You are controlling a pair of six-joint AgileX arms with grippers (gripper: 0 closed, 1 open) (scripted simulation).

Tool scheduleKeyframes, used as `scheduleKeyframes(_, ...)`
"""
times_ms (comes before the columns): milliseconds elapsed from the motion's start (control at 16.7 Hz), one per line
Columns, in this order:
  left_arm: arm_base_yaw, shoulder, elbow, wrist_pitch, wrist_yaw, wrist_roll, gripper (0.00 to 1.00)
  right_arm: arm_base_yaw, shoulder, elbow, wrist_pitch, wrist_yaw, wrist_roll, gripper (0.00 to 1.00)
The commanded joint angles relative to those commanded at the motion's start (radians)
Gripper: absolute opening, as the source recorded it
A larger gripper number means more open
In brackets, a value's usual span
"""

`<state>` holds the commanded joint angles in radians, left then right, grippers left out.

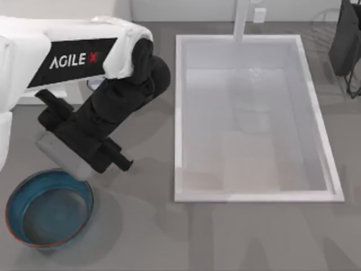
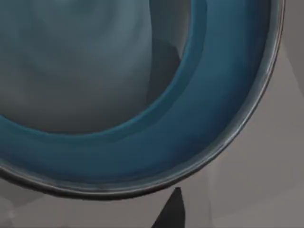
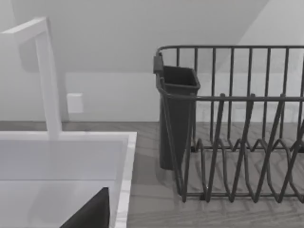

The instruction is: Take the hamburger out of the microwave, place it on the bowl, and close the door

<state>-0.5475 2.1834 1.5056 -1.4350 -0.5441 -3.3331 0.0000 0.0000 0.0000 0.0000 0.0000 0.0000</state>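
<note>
The teal-blue bowl (image 1: 86, 195) with its reddish-brown rim stands at the table's front left. My left gripper (image 1: 63, 159) hangs just over the bowl's far rim, at the end of the black wrist that reaches down from the white arm. In the left wrist view the bowl's blue wall (image 2: 213, 118) and pale floor are very close, and a dark tip of the left gripper (image 2: 174, 211) sits just outside the rim. Nothing lies on the part of the bowl's floor that I see. The hamburger is out of view, and the microwave shows only partly behind the white arm. A dark corner of the right gripper (image 3: 92, 213) shows low over the sink.
A white rectangular sink (image 1: 179, 113) fills the middle and right of the table, with a white tap (image 1: 241, 20) at its far edge. A dark wire dish rack (image 3: 237, 142) with a dark cup (image 3: 176, 114) stands at the far right. Grey countertop lies between bowl and sink.
</note>
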Motion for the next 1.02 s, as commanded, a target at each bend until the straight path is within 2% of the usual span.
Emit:
scheduleKeyframes(240,-0.066,0.129,0.009,-0.217,-0.068,0.315,0.0,0.0,0.0,0.0,0.0,0.0,0.0,1.0)
scheduleKeyframes(420,-0.096,0.201,0.006,-0.311,-0.097,0.457,0.0,0.0,0.0,0.0,0.0,0.0,0.0,1.0)
scheduleKeyframes(840,-0.106,0.228,0.003,-0.343,-0.106,0.504,0.0,0.0,0.0,0.0,0.0,0.0,0.0,1.0)
scheduleKeyframes(1020,-0.096,0.245,0.026,-0.303,-0.107,0.507,0.0,0.0,0.0,0.0,0.0,0.0,0.0,1.0)
